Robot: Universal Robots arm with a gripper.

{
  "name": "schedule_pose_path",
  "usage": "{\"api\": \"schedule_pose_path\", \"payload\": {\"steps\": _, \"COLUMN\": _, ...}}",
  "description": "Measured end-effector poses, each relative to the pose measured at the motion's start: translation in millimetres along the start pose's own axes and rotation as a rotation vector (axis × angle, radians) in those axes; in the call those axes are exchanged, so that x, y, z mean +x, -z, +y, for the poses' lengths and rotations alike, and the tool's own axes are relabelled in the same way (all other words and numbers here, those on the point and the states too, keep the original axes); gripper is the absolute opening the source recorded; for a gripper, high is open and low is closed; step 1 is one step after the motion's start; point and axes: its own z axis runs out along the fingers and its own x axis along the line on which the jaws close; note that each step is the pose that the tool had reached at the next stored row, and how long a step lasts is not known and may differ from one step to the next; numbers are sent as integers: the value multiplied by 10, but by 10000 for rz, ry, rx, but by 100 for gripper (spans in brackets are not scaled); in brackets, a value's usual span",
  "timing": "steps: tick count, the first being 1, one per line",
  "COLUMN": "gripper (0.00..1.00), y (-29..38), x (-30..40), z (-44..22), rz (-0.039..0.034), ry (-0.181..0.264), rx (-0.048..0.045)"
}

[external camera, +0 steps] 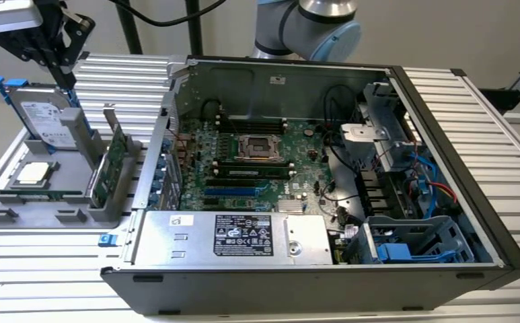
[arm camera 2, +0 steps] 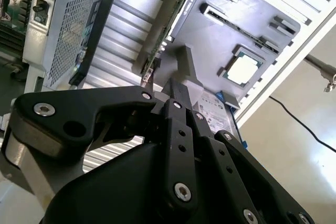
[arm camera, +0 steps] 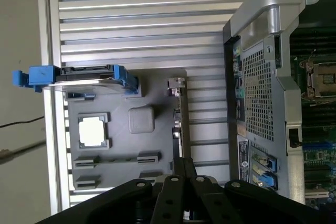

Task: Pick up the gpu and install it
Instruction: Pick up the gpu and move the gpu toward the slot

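Note:
The gpu (external camera: 109, 163) is a thin green card with a silver bracket at its upper end. It stands on edge in a grey holder tray (external camera: 26, 219) at the exterior view's left, beside the open computer case (external camera: 331, 269). In both wrist views it appears edge-on as a slim blade (arm camera 2: 160, 38) (arm camera: 177, 121). My black gripper (external camera: 66, 75) hangs above the tray's far end, higher than the gpu and apart from it. Its fingers (arm camera 2: 177, 92) (arm camera: 185, 165) are pressed together with nothing between them. The motherboard (external camera: 251, 168) lies exposed inside the case.
A silver hard drive with blue tabs (external camera: 42, 116) stands in the tray just under the gripper. A square processor chip (external camera: 31, 173) lies flat in the tray. The power supply (external camera: 233, 235) and blue cables (external camera: 434, 192) occupy parts of the case. A ribbed metal table (external camera: 53, 282) carries everything.

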Motion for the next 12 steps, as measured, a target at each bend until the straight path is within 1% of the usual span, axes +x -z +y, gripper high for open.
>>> {"api": "schedule_pose_path", "payload": {"steps": 12, "gripper": 0, "y": 0, "x": 0, "z": 0, "rz": 3, "ry": 0, "rx": 1}}
